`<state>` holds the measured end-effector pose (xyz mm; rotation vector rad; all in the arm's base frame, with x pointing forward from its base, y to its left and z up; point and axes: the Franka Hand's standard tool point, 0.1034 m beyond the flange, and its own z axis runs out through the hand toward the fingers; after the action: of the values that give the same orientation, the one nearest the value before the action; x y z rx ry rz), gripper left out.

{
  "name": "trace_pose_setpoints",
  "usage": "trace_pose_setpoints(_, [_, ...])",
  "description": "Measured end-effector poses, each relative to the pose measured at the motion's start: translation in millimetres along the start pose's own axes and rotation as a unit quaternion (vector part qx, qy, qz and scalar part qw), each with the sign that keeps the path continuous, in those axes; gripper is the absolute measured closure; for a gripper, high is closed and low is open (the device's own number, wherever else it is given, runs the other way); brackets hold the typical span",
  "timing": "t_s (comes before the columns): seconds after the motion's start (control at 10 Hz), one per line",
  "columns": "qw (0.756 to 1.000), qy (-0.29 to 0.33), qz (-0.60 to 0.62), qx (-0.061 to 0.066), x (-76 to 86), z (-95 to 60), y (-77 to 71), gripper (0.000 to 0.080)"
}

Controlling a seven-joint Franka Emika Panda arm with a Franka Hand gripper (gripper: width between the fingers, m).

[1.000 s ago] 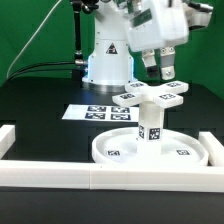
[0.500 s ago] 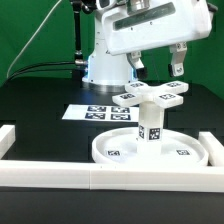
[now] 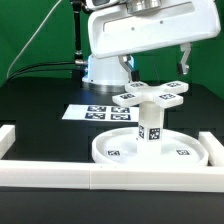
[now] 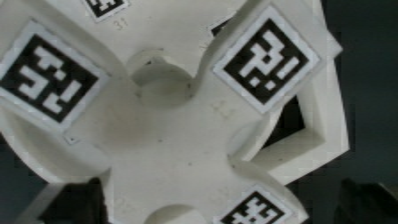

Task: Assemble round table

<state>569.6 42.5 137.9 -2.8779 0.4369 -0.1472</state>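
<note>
The white rimmed disc [image 3: 112, 152] lies flat at the front of the table. The short square leg [image 3: 150, 128] stands upright at its middle. The cross-shaped piece [image 3: 152, 95] sits on top of the leg, its tags facing up. My gripper [image 3: 156, 63] hangs just above and behind the cross piece, open and empty. Its two fingers are spread wide, one to each side of the piece and touching nothing. In the wrist view the cross-shaped piece [image 4: 169, 120] fills the picture from close up, with tags on its arms. My fingers show at the bottom corners there.
The marker board [image 3: 92, 112] lies flat on the black table behind the disc. White border rails [image 3: 60, 178] run along the front and both sides. The arm's base [image 3: 105, 62] stands at the back, with cables at the exterior view's left.
The hand has turned about its wrist. Its fingers now stand farther apart across the picture, above the cross piece. The table parts have not moved.
</note>
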Motion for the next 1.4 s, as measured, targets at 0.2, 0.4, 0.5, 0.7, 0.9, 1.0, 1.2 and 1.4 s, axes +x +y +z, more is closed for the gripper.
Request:
trace_pose_setpoints(0.2, [0.995, -0.001, -0.104, -0.003, -0.5, 0.0, -2.8, 0.015])
trace_pose_setpoints(0.4, [0.986, -0.001, -0.168, -0.006, 0.3, -0.2, -0.8, 0.015])
trace_pose_setpoints(0.5, [0.981, -0.001, -0.196, -0.007, 0.6, -0.4, 0.0, 0.015])
trace_pose_setpoints(0.7, [0.953, -0.005, -0.302, -0.018, 0.5, -0.4, 0.4, 0.015])
trace_pose_setpoints(0.9, [0.916, -0.008, -0.4, -0.023, 1.4, -0.9, -1.7, 0.015])
trace_pose_setpoints(1.0, [0.897, -0.009, -0.441, -0.023, 1.6, -0.9, -2.3, 0.015])
trace_pose_setpoints(1.2, [0.867, -0.012, -0.497, -0.026, 2.5, -0.9, 1.0, 0.015])
trace_pose_setpoints(1.4, [0.835, -0.016, -0.549, -0.031, 3.6, -1.5, 4.0, 0.015])
